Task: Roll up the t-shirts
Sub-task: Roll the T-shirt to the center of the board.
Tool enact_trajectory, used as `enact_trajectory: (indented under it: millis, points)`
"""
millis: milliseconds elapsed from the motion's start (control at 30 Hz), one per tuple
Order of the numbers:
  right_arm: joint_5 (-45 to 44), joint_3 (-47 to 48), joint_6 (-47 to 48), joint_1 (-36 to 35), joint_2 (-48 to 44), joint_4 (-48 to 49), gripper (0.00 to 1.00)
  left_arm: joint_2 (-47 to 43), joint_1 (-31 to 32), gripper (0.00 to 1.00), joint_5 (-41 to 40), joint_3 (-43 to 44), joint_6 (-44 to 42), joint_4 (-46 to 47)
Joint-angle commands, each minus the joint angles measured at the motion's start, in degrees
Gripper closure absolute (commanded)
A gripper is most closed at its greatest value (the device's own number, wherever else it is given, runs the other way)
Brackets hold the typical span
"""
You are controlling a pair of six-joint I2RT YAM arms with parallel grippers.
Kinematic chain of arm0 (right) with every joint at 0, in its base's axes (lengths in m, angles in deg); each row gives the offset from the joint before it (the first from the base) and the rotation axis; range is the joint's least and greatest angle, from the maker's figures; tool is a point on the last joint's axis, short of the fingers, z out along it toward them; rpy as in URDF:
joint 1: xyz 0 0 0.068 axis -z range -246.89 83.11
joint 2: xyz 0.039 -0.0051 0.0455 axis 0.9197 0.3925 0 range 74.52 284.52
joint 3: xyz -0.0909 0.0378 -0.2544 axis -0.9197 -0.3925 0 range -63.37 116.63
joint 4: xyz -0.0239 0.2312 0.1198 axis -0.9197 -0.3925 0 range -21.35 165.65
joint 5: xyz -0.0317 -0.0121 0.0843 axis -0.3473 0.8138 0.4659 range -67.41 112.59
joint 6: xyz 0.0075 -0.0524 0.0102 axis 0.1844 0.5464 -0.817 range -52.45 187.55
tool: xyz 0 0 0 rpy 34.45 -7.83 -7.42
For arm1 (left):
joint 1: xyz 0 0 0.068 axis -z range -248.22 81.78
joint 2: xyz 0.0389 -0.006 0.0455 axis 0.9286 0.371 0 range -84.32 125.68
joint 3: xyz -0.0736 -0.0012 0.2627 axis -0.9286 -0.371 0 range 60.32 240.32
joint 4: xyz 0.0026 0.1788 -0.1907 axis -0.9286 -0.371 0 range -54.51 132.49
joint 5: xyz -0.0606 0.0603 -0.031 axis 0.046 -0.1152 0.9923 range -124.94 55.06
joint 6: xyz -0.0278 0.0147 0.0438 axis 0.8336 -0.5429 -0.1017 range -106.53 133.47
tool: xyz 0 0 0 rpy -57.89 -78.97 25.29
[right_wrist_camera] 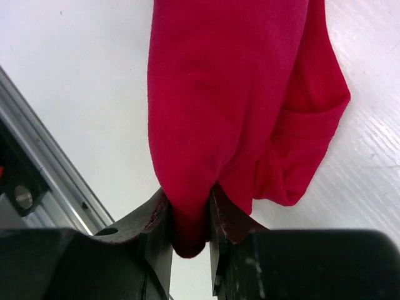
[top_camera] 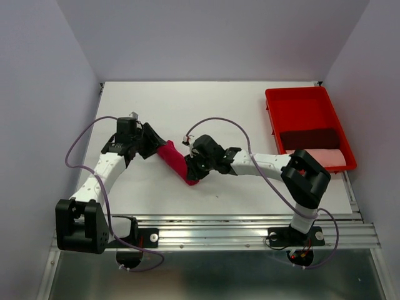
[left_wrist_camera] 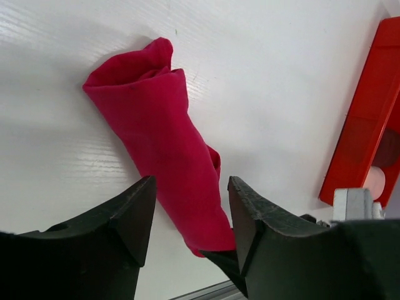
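Observation:
The bright crimson t-shirt (top_camera: 176, 161) lies as a tight roll, diagonal on the white table. It also shows in the left wrist view (left_wrist_camera: 156, 137) and in the right wrist view (right_wrist_camera: 225, 94). My right gripper (top_camera: 196, 170) is shut on the roll's near end, with the cloth pinched between its jaws (right_wrist_camera: 189, 215). My left gripper (top_camera: 152, 142) is open at the roll's far-left end; in its own view (left_wrist_camera: 190, 187) the roll runs between the spread fingers, and they do not pinch it. A dark maroon t-shirt (top_camera: 309, 139) and a pale pink t-shirt (top_camera: 328, 157) lie rolled in the tray.
The glossy red plastic tray (top_camera: 300, 103) stands at the table's right, its rim also in the left wrist view (left_wrist_camera: 362, 137). An aluminium rail (top_camera: 219, 222) runs along the table's near edge. Grey walls close in the back and sides.

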Motion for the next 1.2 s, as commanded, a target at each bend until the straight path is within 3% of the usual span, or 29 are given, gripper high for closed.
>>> enact_trajectory:
  millis: [0,267,567,1167]
  points:
    - [13.87,0.19,-2.66,4.70,-0.90,3.20,0.99,-0.59,-0.17,0.42,-0.03,1.65,-1.56,-0.36]
    - [35.40,2.12,-4.59,12.08,4.11,3.20,0.99,1.61,0.18,0.69,3.22,0.68,-2.35,2.28]
    - [45.53,3.70,-7.76,15.08,11.23,2.85,0.99,6.27,1.41,0.88,4.28,2.44,-3.40,4.31]
    - [48.00,5.72,-9.34,19.39,14.57,2.41,0.99,14.00,2.91,0.92,5.59,4.99,-4.20,8.08]
